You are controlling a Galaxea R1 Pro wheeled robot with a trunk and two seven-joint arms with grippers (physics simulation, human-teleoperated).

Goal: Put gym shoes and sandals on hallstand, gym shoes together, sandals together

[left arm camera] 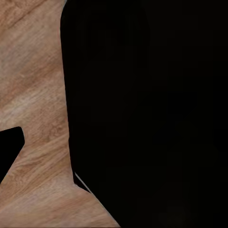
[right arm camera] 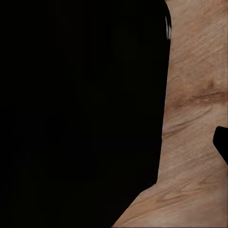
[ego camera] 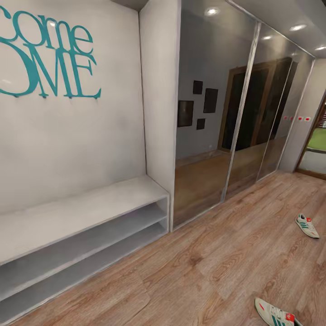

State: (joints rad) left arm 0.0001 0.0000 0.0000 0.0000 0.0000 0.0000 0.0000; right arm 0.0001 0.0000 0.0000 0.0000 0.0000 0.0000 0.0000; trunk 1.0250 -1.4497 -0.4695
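Observation:
Two gym shoes lie apart on the corridor floor [ego camera: 213, 267] in the head view. One gym shoe [ego camera: 307, 225] is at the right edge, and the other [ego camera: 276, 314] is cut by the bottom edge. Both are cream-white with green stripes and a red label. The sandals are out of view, and the hallstand (shoe rack) is at the left. In the left wrist view a large black mass [left arm camera: 147, 114] covers most of the wood floor, with a small dark wedge [left arm camera: 8, 149] at the edge. The right wrist view has a similar black mass [right arm camera: 80, 109] and dark wedge [right arm camera: 222, 145]. Neither wrist view lets me read the jaws.
The hallstand, a plain low grey bench [ego camera: 81, 210] with two open shelves, stands against the left wall, under teal wall lettering [ego camera: 50, 59]. A mirrored wardrobe [ego camera: 213, 113] runs along the corridor behind it. A doorway [ego camera: 317, 145] opens at the far right. Open plank floor stretches between the hallstand and the shoes.

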